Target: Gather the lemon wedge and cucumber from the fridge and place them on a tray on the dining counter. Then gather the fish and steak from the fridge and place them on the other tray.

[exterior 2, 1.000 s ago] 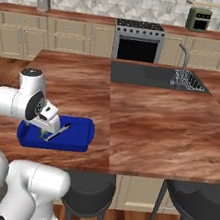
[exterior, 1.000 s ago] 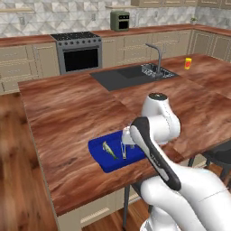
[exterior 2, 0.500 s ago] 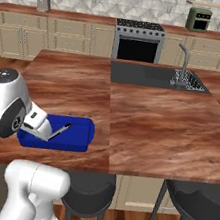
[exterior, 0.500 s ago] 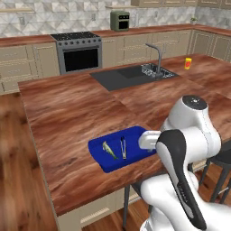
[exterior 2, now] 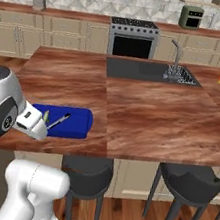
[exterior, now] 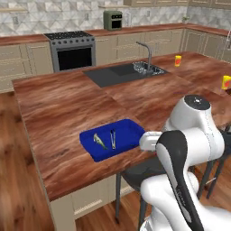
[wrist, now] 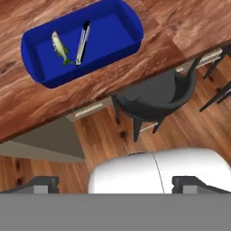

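Hand view, claw: we see the two finger tips of the gripper (wrist: 116, 184) standing wide apart, and no thing is held between them.
Hand position: the hand hangs beyond the near edge of the dining counter (wrist: 27, 108), above a dark stool (wrist: 155, 97) and the wood floor, and it looks back at the tray.
Blue tray: the other tray (wrist: 135, 43) rests on the counter top, near the near edge, well apart from the sink (exterior: 122, 72) on the far side.
Fish: the fish (wrist: 60, 47) lies flat inside the blue tray, in its left part as the left base view shows it.
Second item: a slim silvery thing (wrist: 82, 43) lies just beside the fish, to its right; we cannot tell what it is.
Steak: we find no rounded reddish-brown slab in the tray, so we judge that this part of the task is not yet done.
Risk one: the arm is folded close to the counter edge, so a wide swing or a drive of the base can knock the edge or the stool.
Risk two: the tray sits near the edge, so a push from the arm can slide it off or shake the fish out.
Risk three: the slim thing lies close beside the fish, so we can count it wrongly as a task item.
Risk four: with wide jaws, a soft slab can slip if the grip closes off centre.
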You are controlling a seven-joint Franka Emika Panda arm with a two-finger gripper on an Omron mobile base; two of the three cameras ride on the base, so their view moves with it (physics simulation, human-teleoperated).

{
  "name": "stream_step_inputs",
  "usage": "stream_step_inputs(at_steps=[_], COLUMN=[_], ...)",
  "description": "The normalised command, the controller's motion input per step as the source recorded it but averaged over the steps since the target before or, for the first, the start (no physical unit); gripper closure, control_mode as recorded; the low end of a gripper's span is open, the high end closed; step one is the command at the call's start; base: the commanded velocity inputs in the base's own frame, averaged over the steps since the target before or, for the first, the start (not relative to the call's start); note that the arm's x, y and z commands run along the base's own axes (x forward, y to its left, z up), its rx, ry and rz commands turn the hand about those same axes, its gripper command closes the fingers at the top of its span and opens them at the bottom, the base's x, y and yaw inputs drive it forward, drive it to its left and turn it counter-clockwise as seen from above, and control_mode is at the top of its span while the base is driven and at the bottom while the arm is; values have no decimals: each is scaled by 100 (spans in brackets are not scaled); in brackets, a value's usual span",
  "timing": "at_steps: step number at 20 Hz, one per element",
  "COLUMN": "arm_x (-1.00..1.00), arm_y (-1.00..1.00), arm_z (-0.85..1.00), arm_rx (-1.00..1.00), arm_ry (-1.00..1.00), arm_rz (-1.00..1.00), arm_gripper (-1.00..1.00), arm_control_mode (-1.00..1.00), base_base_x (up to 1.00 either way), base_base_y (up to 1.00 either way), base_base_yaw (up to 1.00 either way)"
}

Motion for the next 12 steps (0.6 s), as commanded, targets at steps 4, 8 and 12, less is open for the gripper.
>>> stream_step_inputs(at_steps=[4, 8, 12], arm_x=[0, 0, 0], arm_y=[0, 0, 0], arm_z=[0, 0, 0], arm_rx=[0, 0, 0], arm_ry=[0, 0, 0], arm_rz=[0, 0, 0], arm_gripper=[-100, -100, -100], arm_control_mode=[100, 100, 100], base_base_x=[-82, -6, 5], base_base_y=[-67, -97, -100], base_base_yaw=[-22, -26, -23])
